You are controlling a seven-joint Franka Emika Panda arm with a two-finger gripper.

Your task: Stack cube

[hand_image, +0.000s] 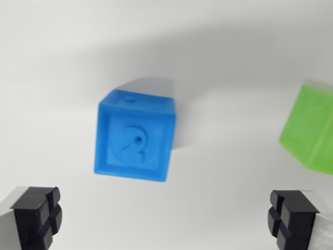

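Observation:
A blue cube (pixel 134 138) with an embossed figure on its top face rests on the white surface, a little left of the wrist view's centre. A green cube (pixel 310 129) lies at the wrist view's right edge, partly cut off and blurred. My gripper (pixel 161 219) is open, its two black-padded fingertips (pixel 39 213) spread wide at the bottom corners of the view. The blue cube lies above the gap between them in the picture, apart from both fingers. Nothing is held.
The white tabletop (pixel 223 62) fills the view, with a soft grey shadow across its upper half.

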